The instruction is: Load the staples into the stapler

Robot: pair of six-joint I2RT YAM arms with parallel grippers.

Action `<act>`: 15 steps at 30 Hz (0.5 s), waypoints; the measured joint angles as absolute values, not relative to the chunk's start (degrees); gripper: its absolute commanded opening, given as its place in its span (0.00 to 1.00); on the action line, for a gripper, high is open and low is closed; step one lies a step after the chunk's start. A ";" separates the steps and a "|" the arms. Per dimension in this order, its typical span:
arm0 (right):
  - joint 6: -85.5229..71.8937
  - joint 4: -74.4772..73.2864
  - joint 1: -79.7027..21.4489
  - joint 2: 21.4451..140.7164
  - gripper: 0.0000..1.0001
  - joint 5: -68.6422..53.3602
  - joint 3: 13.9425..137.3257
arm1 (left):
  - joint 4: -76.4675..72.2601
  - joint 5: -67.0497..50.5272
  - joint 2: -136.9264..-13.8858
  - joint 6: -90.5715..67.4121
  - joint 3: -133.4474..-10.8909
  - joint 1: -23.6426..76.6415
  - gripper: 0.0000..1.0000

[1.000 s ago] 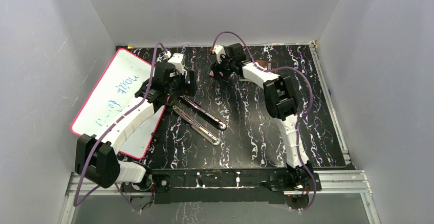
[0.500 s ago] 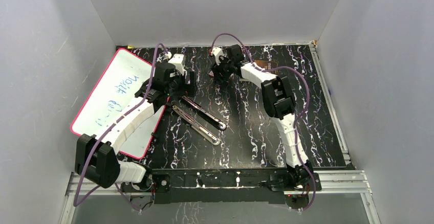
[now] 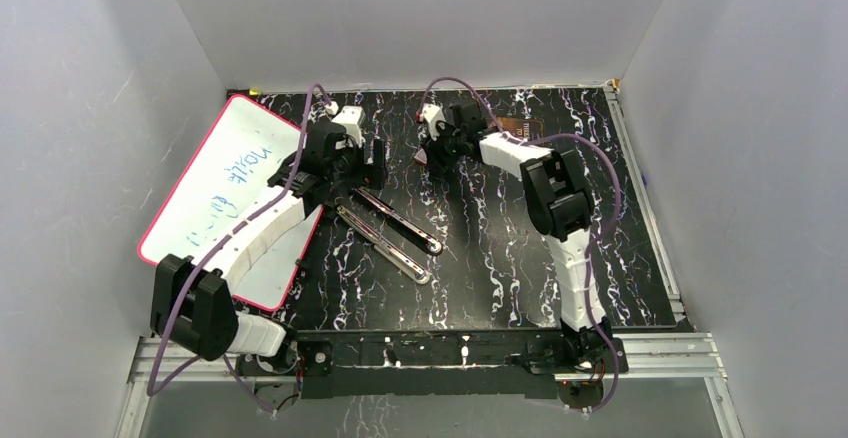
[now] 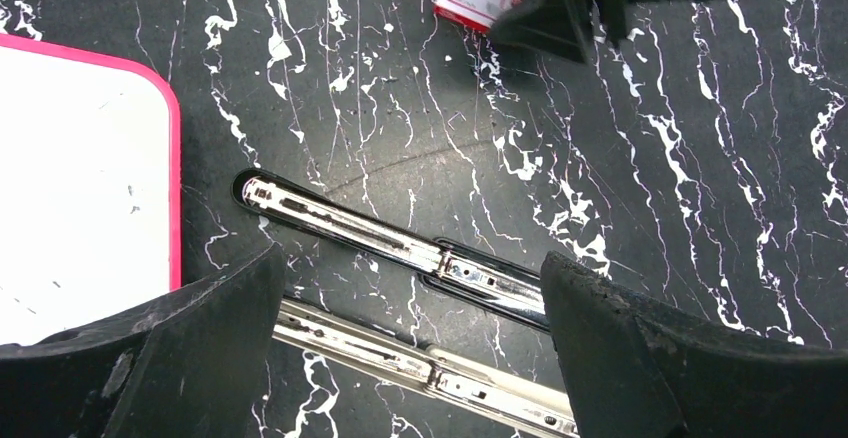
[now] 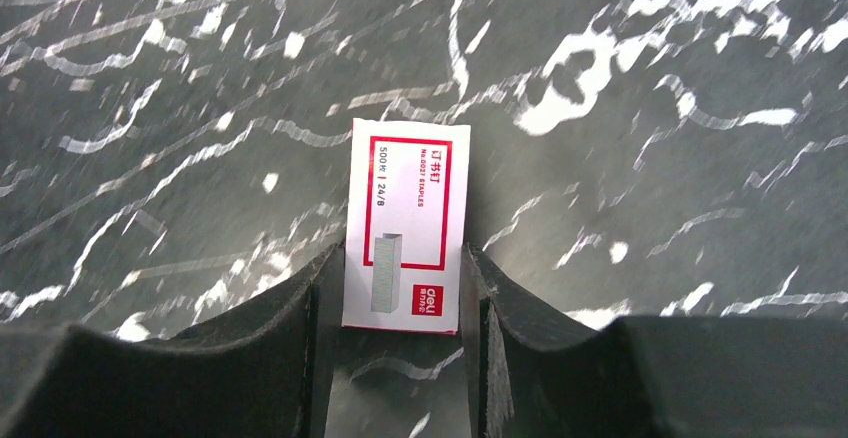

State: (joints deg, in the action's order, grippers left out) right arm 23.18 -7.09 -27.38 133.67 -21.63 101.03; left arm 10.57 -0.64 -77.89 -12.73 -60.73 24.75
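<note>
Drawn inward since earlier, the right fingers (image 5: pixel 300 343) are pressed on the long sides of the light, crushable-looking staple box (image 5: pixel 408 223); the left fingers (image 4: pixel 190 353) are spread.

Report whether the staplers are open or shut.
Open: each stapler lies with its two arms spread apart on the table, metal channels facing up.

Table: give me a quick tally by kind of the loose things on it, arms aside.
staplers, swung open: 2
staple box: 1
whiteboard: 1
brown object at the back, too small to identify: 1
Total: 5
</note>
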 measured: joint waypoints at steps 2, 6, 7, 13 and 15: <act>23.55 -6.90 -27.38 130.76 0.47 -21.54 96.66 | 10.57 -0.69 -78.96 -13.08 -61.17 24.75 0.98; 24.14 -7.03 -27.38 124.81 0.47 -21.61 88.01 | 10.50 -1.13 -81.78 -13.93 -62.83 24.71 0.98; 24.21 -7.03 -27.38 123.20 0.47 -21.67 85.71 | 10.46 -1.32 -82.48 -14.15 -63.31 24.69 0.98; 24.23 -7.68 -27.38 114.83 0.49 -21.76 74.41 | 9.37 -3.81 -85.54 -15.92 -65.14 24.53 0.98; 24.25 -7.97 -27.38 112.81 0.50 -21.74 71.83 | 8.47 -5.02 -86.28 -16.97 -65.30 24.51 0.98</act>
